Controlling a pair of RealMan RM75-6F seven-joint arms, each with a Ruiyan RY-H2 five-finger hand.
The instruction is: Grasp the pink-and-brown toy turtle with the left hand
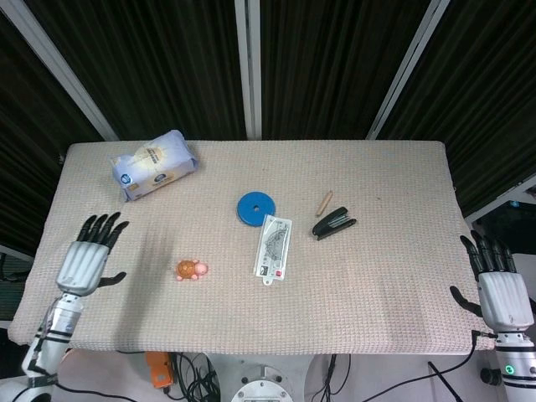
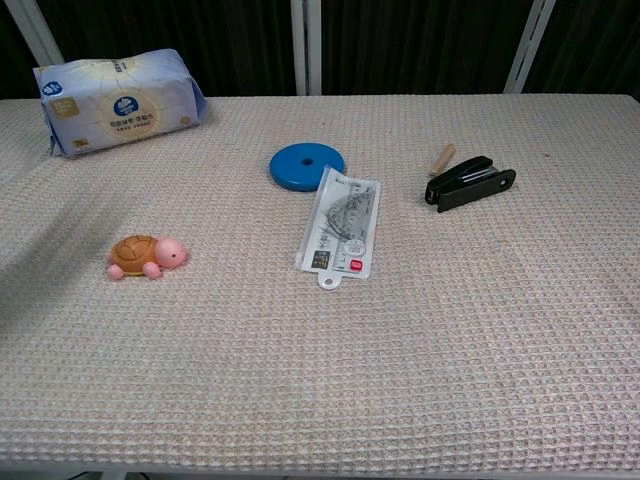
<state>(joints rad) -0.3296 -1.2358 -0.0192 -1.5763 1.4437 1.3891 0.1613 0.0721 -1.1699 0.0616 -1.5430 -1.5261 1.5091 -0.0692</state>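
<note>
The pink-and-brown toy turtle (image 1: 191,270) (image 2: 145,256) lies alone on the woven table cover, head pointing right. My left hand (image 1: 88,256) hovers well to the turtle's left near the table's left edge, fingers spread and holding nothing; the chest view does not show it. My right hand (image 1: 499,289) stays off the table's right front corner, fingers apart and empty.
A tissue pack (image 1: 152,164) lies at the back left. A blue disc (image 1: 255,208), a packaged protractor (image 1: 273,246), a black stapler (image 1: 334,224) and a small wooden peg (image 1: 324,203) sit around the middle. The table cover (image 1: 377,285) spans the whole top.
</note>
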